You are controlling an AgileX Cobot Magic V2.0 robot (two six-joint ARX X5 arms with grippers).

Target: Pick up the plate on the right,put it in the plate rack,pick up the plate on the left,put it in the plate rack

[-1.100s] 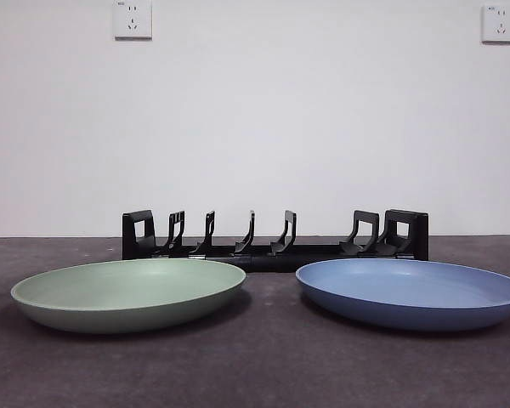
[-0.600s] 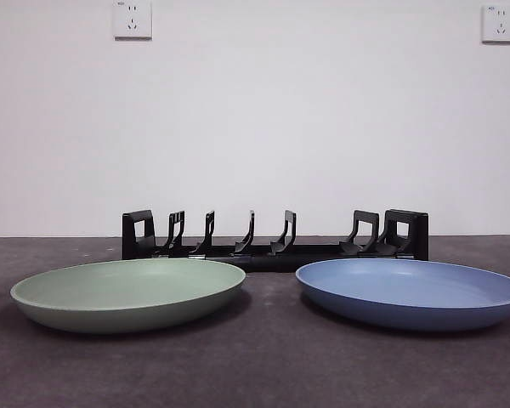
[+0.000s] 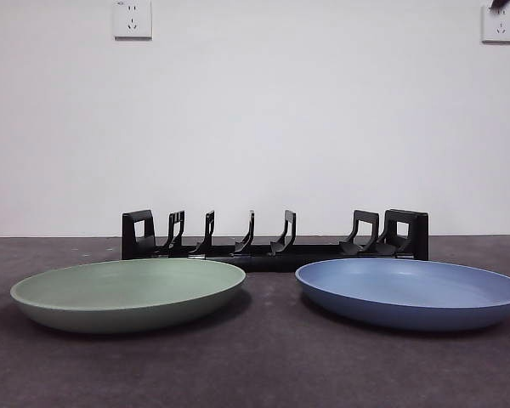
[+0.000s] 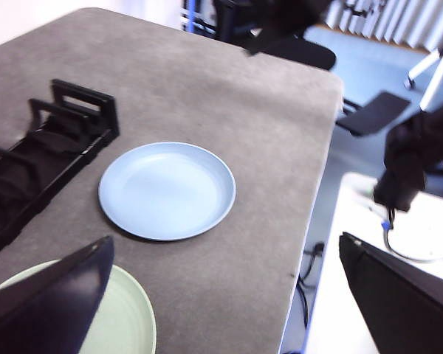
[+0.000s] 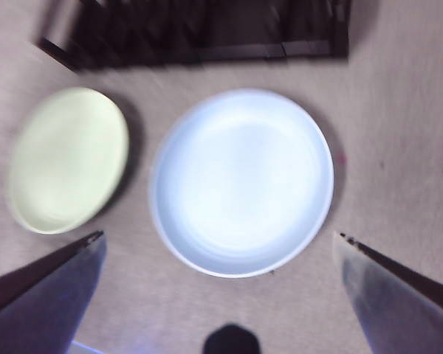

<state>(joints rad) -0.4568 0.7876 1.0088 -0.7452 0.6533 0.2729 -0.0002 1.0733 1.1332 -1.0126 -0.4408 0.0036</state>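
Currently we hover the right tool (image 5: pixel 220 295), jaws spread wide and empty, straight above the blue plate (image 3: pixel 411 293) on the worktop's right | plate rack (image 3: pixel 274 238) just beyond it | green plate (image 3: pixel 128 293) left | left tool (image 4: pixel 221 295) also wide, empty, farther off.

Both arms hang high, left claw (image 4: pixel 221 295) and right claw (image 5: pixel 221 284) spread wide.
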